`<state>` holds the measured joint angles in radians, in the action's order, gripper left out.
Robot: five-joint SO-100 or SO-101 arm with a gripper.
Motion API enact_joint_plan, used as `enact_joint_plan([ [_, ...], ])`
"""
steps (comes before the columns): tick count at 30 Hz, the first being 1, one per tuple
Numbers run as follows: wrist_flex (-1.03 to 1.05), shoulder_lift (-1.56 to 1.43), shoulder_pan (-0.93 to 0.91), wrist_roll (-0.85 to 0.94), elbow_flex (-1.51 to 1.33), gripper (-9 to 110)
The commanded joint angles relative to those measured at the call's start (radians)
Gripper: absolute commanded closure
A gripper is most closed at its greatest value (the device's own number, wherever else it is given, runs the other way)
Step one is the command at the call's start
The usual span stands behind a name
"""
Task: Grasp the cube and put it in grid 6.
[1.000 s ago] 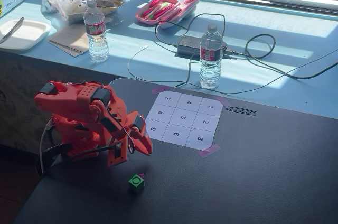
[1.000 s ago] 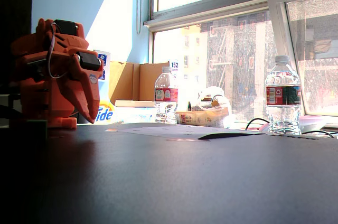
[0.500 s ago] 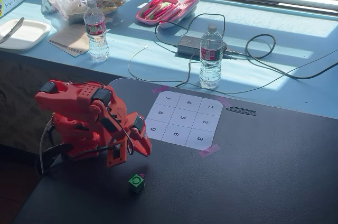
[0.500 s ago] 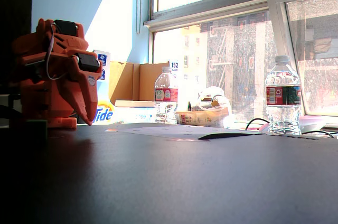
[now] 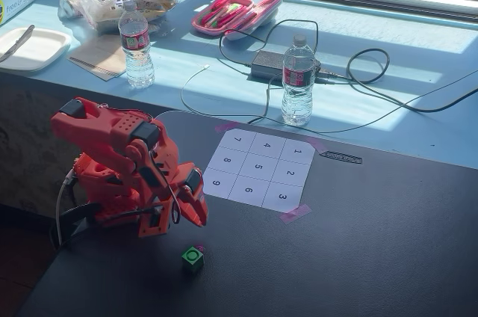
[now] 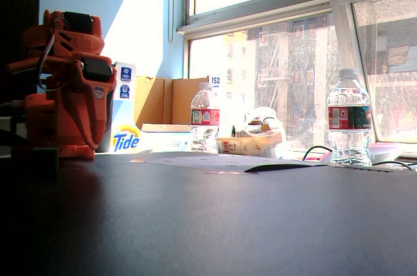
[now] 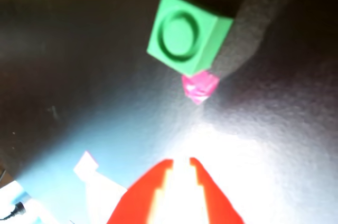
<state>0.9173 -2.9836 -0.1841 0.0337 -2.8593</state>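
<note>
The cube (image 5: 193,257) is tiny and bright green with a ring on its top face. It sits on the black table in front of the arm, apart from the paper sheet. In the wrist view the cube (image 7: 185,36) lies ahead of the fingertips, untouched, with a magenta bit (image 7: 199,87) at its near edge. My red gripper (image 5: 196,216) points down just behind the cube; in the wrist view my gripper (image 7: 181,162) has its jaws almost together and holds nothing. Grid 6 (image 5: 249,191) is the middle cell of the sheet's near row and has nothing on it.
Two water bottles (image 5: 298,81) (image 5: 137,44) stand on the blue sill behind the sheet, beside a power adapter (image 5: 269,64) with cables. Pink tape (image 5: 295,214) holds the sheet's corner. The folded arm body (image 6: 65,87) stands at the left in a fixed view.
</note>
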Motion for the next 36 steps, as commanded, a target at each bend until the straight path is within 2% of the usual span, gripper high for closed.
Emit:
enact_joint_plan([
  [1,0.018,0.071,-0.035,0.0,0.107,94],
  [12,0.015,0.344,-0.152,0.012,0.264,84],
  [36,-0.021,0.741,-0.288,0.0,0.492,75],
])
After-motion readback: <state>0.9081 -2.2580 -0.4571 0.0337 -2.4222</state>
